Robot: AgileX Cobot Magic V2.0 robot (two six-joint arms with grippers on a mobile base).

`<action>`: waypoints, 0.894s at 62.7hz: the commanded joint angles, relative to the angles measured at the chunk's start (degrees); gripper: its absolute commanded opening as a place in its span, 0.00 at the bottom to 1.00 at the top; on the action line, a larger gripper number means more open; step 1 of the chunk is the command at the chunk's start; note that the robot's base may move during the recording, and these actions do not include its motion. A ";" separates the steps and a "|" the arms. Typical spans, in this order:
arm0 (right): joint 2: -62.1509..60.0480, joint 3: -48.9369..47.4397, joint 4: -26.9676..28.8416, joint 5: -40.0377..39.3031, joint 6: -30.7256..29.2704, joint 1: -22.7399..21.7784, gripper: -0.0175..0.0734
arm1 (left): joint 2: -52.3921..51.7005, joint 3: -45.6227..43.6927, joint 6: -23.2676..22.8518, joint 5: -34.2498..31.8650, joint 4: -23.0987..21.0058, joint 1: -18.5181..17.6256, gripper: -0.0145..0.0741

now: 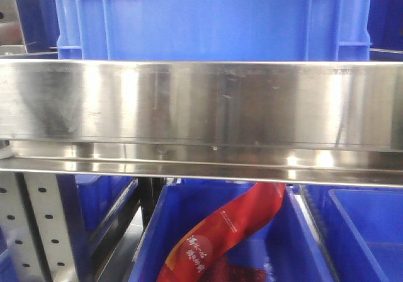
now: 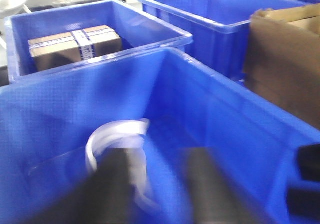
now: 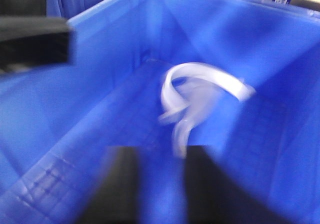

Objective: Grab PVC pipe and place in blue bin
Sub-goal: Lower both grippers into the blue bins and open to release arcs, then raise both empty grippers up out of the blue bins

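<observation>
Both wrist views look down into one blue bin [image 2: 225, 84] [image 3: 100, 59], and both are blurred. On its floor lies a tangle of white curved pieces. The broad flat strip [image 3: 210, 76] [image 2: 117, 131] arches on top. A rounder white piece under it looks like the PVC pipe [image 3: 181, 131] [image 2: 145, 171]. My left gripper [image 2: 162, 156] is open, with its left finger in front of the white pieces and only blue floor in the gap. My right gripper [image 3: 161, 151] is open too. The pipe's near tip reaches just inside its right finger. The front view shows neither gripper.
A neighbouring blue bin holds a taped cardboard box [image 2: 75, 46]; another blue bin [image 2: 215, 19] and a brown carton [image 2: 285, 69] stand to the right. A dark arm part [image 3: 32, 34] hangs over the bin's left. A steel shelf [image 1: 201, 102] spans the front view above a red packet [image 1: 220, 231].
</observation>
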 commanded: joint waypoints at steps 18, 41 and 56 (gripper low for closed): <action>-3.33 -0.87 1.33 7.03 -0.12 0.17 0.01 | -5.32 -0.52 -3.92 12.34 -0.50 -0.09 0.04; -24.39 11.45 1.23 -4.89 -0.12 0.17 0.01 | -25.18 14.64 -3.92 1.18 0.46 -9.21 0.04; -39.49 36.53 1.23 -14.46 -0.12 0.17 0.01 | -37.57 40.12 -4.43 -18.19 -2.22 -9.77 0.04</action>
